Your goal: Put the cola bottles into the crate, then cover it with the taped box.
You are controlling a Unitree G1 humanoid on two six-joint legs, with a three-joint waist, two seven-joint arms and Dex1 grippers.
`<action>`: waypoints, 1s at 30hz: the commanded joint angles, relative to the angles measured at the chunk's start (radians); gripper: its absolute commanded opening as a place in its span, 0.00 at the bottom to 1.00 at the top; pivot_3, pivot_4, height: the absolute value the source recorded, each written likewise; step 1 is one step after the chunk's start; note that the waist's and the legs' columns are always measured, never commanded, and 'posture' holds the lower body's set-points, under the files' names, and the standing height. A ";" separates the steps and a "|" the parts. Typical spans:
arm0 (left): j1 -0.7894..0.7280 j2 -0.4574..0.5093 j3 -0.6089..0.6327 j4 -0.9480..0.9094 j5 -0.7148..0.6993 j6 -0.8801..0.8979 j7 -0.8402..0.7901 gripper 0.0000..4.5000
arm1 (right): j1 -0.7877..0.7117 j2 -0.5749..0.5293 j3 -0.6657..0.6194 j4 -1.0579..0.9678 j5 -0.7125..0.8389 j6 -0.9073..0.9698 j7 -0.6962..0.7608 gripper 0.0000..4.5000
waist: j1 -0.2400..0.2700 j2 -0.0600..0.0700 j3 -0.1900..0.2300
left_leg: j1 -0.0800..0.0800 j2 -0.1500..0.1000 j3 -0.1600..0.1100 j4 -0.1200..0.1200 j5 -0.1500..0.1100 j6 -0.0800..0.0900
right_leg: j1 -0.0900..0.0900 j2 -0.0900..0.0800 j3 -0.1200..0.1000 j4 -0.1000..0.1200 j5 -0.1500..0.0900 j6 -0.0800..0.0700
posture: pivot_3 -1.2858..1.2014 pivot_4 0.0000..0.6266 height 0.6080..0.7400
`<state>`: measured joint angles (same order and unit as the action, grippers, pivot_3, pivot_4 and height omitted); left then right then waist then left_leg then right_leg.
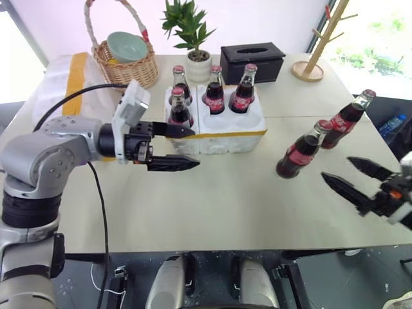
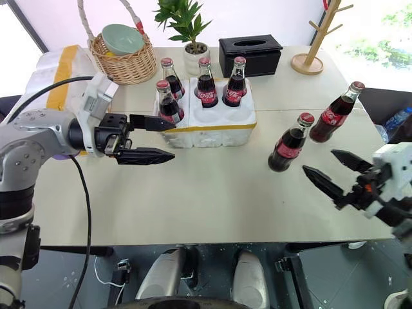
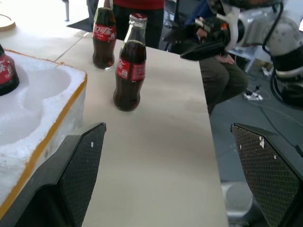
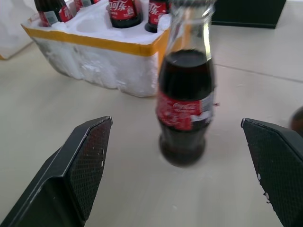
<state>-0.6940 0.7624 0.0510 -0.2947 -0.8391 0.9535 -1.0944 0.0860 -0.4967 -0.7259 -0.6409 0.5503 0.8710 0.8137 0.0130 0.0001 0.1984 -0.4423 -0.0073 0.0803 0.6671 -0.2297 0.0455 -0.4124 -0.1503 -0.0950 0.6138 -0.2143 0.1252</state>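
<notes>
Two cola bottles (image 1: 299,156) stood upright on the surface (image 1: 225,199) just ahead of the right tool (image 1: 360,182), its fingers spread wide and empty. Glass, probably smooth and breakable: grip the labelled belly. The left tool (image 1: 177,147) gaped beside the crate (image 1: 219,138).

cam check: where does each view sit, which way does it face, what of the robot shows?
Head stereo pair: on the head, facing forward and down over the table; left gripper and right gripper, both open.
Left wrist: along its own fingers, across the table toward two loose cola bottles; right gripper too.
Right wrist: along its own fingers, at the nearer loose bottle with the crate behind.
Shared: loose bottles and crate.
</notes>
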 commanded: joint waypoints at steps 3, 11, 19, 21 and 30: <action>-0.016 -0.010 -0.001 -0.009 0.004 -0.029 0.013 0.98 | -0.019 0.060 0.167 0.055 -0.089 -0.126 -0.164 1.00 | 0.001 0.000 0.000 | 0.000 0.000 0.000 0.000 0.000 0.000 | -0.001 0.000 0.000 0.000 -0.001 -0.002 | 0.52 0.24 0.97; -0.040 -0.025 -0.003 0.012 0.012 -0.033 0.032 0.98 | -0.097 0.080 0.231 0.174 -0.057 -0.198 -0.247 1.00 | 0.000 0.000 0.000 | 0.000 0.000 0.000 0.000 0.002 0.002 | -0.001 0.001 0.000 0.000 0.000 0.000 | 0.52 0.24 0.97; -0.044 -0.037 -0.012 0.018 0.024 -0.046 0.039 0.98 | -0.213 0.072 0.313 0.303 -0.048 -0.262 -0.246 1.00 | -0.001 0.000 0.000 | 0.000 0.000 0.000 0.000 0.002 0.003 | -0.001 0.001 0.000 0.000 0.000 0.000 | 0.52 0.24 0.97; -0.045 -0.040 -0.014 0.022 0.027 -0.048 0.042 0.98 | -0.242 0.073 0.330 0.336 -0.050 -0.274 -0.249 1.00 | -0.001 0.000 0.000 | 0.000 0.000 0.000 0.000 0.002 0.003 | 0.000 0.001 0.000 0.000 0.000 0.000 | 0.52 0.24 0.97; -0.007 -0.004 0.030 -0.008 0.010 -0.019 0.094 1.00 | -0.339 0.039 0.355 0.322 0.015 -0.295 -0.230 0.64 | -0.004 0.001 0.000 | 0.000 0.000 0.001 -0.001 0.002 0.003 | -0.001 0.001 0.000 0.001 0.000 0.000 | 0.52 0.24 0.97</action>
<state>-0.7056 0.7416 0.0297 -0.2689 -0.8168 0.9304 -1.0177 -0.1995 -0.4309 -0.3430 -0.2269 0.5038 0.5928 0.5678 0.0087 0.0008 0.1987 -0.4429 -0.0071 0.0810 0.6660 -0.2280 0.0482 -0.4138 -0.1495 -0.0951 0.6144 -0.2142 0.1254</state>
